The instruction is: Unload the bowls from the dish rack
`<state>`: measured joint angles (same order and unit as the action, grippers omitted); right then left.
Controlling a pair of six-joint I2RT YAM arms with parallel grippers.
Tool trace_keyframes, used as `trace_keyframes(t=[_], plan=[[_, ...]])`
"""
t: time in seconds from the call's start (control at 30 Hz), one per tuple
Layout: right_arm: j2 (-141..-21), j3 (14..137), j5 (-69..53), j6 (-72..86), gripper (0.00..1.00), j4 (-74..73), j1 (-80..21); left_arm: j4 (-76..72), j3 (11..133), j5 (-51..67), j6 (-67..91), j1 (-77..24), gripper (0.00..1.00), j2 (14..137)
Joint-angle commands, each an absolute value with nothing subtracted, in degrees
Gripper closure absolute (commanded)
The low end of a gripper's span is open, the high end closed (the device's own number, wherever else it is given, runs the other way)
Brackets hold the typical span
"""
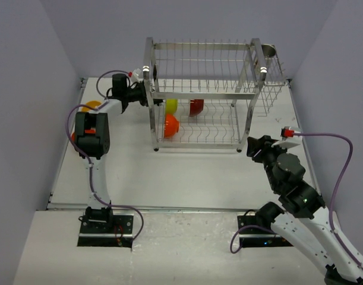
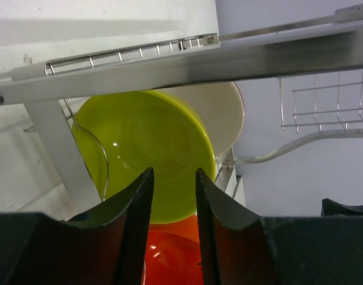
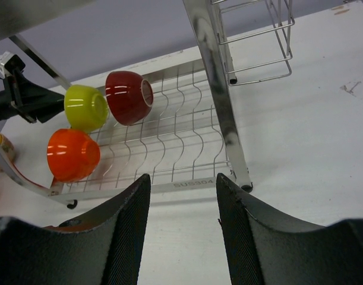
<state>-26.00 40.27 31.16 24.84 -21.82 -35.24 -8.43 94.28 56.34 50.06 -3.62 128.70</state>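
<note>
While reaching into the dish rack (image 1: 199,144) from its left end, lined up on the lime-green bowl (image 2: 151,154), not clamped on it.
Pincer of left gripper (image 2: 172,173) apart, bowl just ahead of the tips; sideways entry probably forced by the rack's upper tier overhead. Pincer of right gripper (image 3: 182,178) apart too, empty, hovering by the rack's near-right corner, likely just out of the way. Lower tier, left part: orange bowl (image 3: 73,154) nearest, lime-green just beyond it, dark red bowl (image 3: 128,97) to the right of that, all tipped on edge in the wires for draining. Left wrist view only: whitish inside of the dark red bowl (image 2: 226,113) right behind the lime-green one. Top view only: metal cup (image 1: 268,50) at the rack's far-right top corner.
</note>
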Motion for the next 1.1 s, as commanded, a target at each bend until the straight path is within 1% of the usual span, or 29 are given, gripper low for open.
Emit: trace_keyframes(t=[0.0,0.47,0.7,1.07], plan=[[-25.8,40.3,32.6,25.3,0.50,-20.8,-35.5,-8.4,93.3,57.0,48.8,-4.4,0.64,127.2],[-25.2,40.1,32.1,25.3,0.50,-20.8,-35.5,-12.6,89.5,57.5,50.6,-3.4,0.64,123.1],[-25.4,40.2,32.2,25.2,0.50,-20.7,-35.5,-16.4,88.6,59.8,53.1,-2.5,0.64,120.2],[-25.0,40.1,32.2,25.1,0.50,-20.5,-35.5,-14.2,88.9,58.6,51.1,-4.1,0.63,120.7]])
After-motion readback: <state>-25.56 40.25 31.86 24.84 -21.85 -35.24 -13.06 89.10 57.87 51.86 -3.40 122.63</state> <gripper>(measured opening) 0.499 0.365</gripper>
